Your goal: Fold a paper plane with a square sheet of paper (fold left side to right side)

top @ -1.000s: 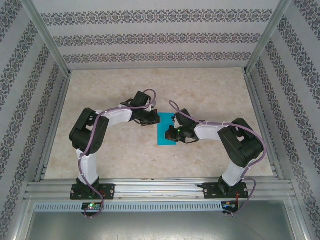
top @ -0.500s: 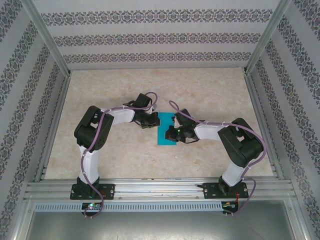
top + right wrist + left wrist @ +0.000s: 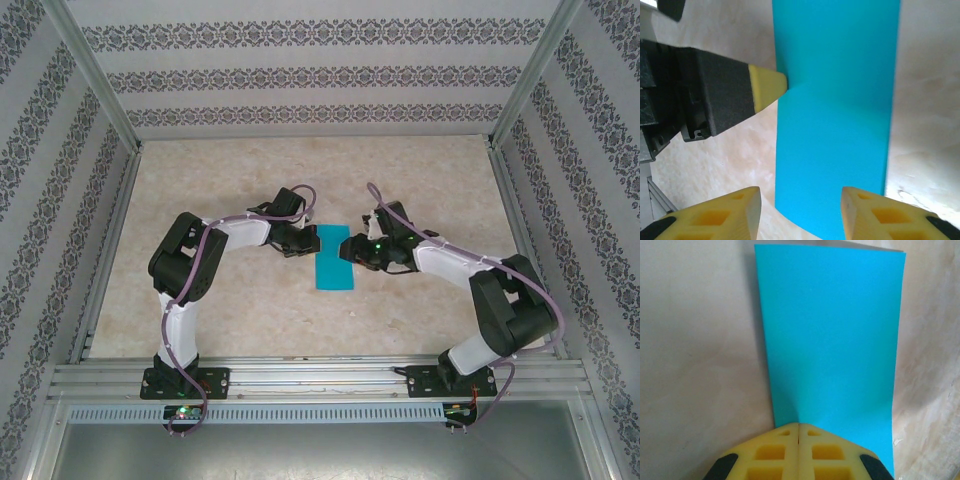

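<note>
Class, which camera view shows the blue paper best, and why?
The left wrist view: the paper is large, with both long sides and the far edge plain; the left hand hides part of its near end. The top view shows nearly all of it, but small. The right wrist view crops it at top and bottom.

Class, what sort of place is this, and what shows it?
Probably a robot test cell: a left arm and right arm bolted to an aluminium rail, a marbled table boxed in by patterned walls.
</note>
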### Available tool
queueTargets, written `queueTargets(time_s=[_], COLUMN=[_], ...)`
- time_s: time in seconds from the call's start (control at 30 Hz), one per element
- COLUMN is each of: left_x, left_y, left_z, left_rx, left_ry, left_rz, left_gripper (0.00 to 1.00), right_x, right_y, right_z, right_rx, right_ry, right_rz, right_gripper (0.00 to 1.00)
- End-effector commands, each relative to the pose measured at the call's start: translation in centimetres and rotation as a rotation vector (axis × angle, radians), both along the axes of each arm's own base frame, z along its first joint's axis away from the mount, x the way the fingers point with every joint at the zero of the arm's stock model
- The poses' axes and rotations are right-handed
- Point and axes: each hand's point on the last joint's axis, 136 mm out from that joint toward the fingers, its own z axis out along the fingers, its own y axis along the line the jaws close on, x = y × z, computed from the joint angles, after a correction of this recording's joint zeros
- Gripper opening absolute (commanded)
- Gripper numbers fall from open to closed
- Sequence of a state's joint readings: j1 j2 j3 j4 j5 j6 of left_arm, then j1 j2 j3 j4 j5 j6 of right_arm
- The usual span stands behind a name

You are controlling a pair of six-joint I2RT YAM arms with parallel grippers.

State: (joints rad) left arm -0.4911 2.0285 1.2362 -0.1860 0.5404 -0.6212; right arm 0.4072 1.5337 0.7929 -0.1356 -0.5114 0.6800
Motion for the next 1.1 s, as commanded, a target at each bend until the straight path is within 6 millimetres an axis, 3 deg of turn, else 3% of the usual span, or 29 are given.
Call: queueTargets(time_s=[0.0, 0.17, 0.57, 1.07], left_x=[-3.1, -3.0, -3.1, -3.2], left_y=[1.8, 1.8, 1.7, 1.6], left_z=[-3.7, -3.6, -3.4, -3.5], left_rx=[0.130, 0.131, 0.128, 0.125], left_ry=[0.102, 0.100, 0.102, 0.104], left_rz=[0.002, 0.002, -0.001, -0.005], left_gripper=[0.00, 0.00, 0.00, 0.00], right_x=[-2.9, -4.0, -4.6, -2.5], right_y=[-1.2, -1.1, 0.1, 0.7], right_z=[-1.8, -3.0, -5.0, -3.5], right_rx=[-0.001, 0.022, 0.026, 0.097], right_ry=[0.109, 0.175, 0.231, 0.164], right_rz=[0.038, 0.036, 0.046, 0.027], right_gripper=[0.47, 0.43, 0.41, 0.40])
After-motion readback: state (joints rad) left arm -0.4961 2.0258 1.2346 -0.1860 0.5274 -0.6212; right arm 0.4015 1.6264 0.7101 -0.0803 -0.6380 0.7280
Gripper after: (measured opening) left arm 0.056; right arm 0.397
